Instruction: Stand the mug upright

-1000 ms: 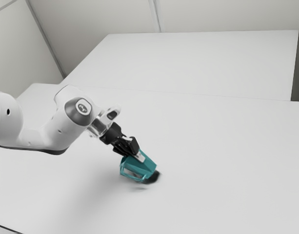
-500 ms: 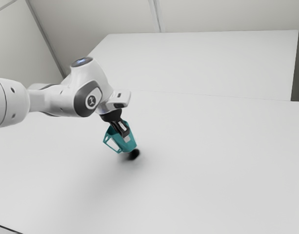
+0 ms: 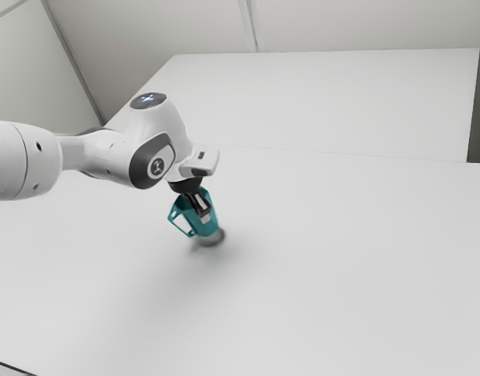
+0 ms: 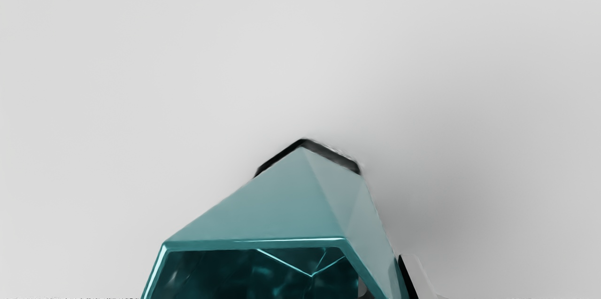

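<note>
Raised slightly since the earlier frame, the mug (image 3: 207, 229) leans less, left of the exterior view's centre. The gripper (image 3: 201, 213) is clamped on its wall; best hold firm, ease out the remaining tilt and seat the base flat before releasing.
</note>
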Controlling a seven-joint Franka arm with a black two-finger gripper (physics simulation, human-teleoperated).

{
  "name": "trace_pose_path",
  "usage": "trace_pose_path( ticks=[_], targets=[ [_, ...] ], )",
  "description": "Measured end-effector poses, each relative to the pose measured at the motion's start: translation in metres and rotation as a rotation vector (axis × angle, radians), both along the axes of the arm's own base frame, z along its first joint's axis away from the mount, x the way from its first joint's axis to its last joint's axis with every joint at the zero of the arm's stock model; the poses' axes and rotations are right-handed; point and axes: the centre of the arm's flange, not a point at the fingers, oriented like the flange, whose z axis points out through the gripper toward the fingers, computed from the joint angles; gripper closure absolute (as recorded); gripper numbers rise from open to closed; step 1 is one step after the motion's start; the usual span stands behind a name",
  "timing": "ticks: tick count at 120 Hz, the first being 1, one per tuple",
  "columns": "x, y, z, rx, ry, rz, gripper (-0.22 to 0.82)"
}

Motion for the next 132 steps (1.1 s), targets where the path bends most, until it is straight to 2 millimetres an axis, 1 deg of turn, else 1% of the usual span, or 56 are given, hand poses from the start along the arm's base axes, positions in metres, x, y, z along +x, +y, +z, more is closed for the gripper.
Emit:
trace_pose_path(
  ticks=[59,84,102,109,120,127,132],
  targets=[
    [-0.006,0.001,-0.024,0.034,0.063,-0.010,0.77],
    [-0.006,0.002,-0.026,0.035,0.069,-0.007,0.77],
    [-0.009,0.002,-0.028,0.027,0.077,-0.004,0.44],
    [-0.010,0.002,-0.027,0.025,0.077,-0.005,0.34],
    [-0.010,0.002,-0.022,0.024,0.070,-0.006,0.22],
    [-0.010,0.003,-0.019,0.023,0.065,-0.007,0.17],
    [-0.011,0.003,-0.013,0.022,0.055,-0.008,0.14]
  ],
)
